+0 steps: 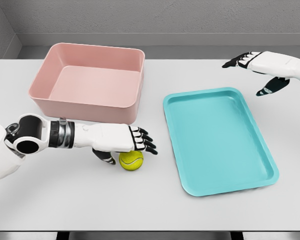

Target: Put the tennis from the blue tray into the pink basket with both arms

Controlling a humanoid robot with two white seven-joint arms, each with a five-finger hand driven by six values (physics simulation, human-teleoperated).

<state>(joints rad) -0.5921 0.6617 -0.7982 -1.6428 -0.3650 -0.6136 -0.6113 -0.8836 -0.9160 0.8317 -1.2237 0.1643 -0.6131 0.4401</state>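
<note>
A yellow-green tennis ball (131, 160) lies on the white table, left of the blue tray (217, 140) and in front of the pink basket (87, 82). My left hand (132, 147) hovers right over the ball, palm down, fingers stretched out flat and thumb hanging beside the ball; it holds nothing. My right hand (252, 72) is raised beyond the tray's far right corner, fingers spread and empty. Nothing lies in the tray or in the basket.
The table's (90, 200) front edge runs along the bottom of the view. A grey wall stands behind the table's far edge.
</note>
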